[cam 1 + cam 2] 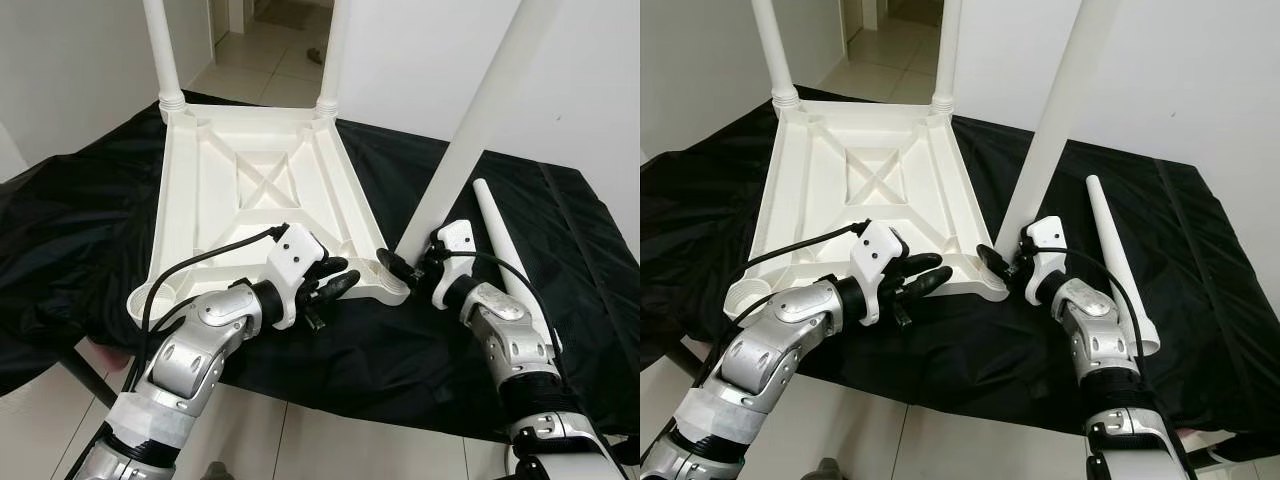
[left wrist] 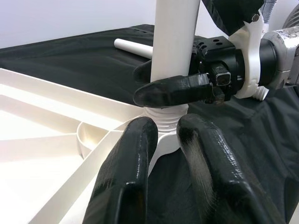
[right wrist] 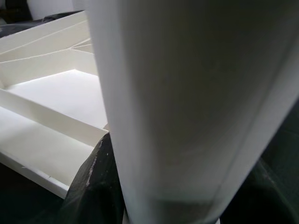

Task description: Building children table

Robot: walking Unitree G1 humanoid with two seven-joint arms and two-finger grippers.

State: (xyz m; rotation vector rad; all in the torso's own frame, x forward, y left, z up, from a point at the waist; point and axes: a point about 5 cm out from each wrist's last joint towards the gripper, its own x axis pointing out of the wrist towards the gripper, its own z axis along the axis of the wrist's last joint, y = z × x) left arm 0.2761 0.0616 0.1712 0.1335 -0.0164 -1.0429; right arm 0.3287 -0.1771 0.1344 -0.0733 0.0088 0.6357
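A white children's table top (image 1: 250,170) lies upside down on a black cloth. Two white legs (image 1: 160,50) (image 1: 333,50) stand in its far corners. A third leg (image 1: 480,110) leans to the right out of the near right corner socket (image 2: 163,126). My right gripper (image 1: 405,265) is shut on that leg just above its base. My left gripper (image 1: 338,280) hovers by the near rim beside that corner, its fingers (image 2: 128,177) close together with nothing between them. Right of the third leg, a loose fourth leg (image 1: 500,235) lies on the cloth.
The black cloth (image 1: 80,230) covers the whole work surface and hangs over its near edge. Pale tiled floor (image 1: 330,440) shows below. The near left corner socket (image 1: 145,295) holds no leg. A white wall stands behind, with a doorway (image 1: 280,40) at the back.
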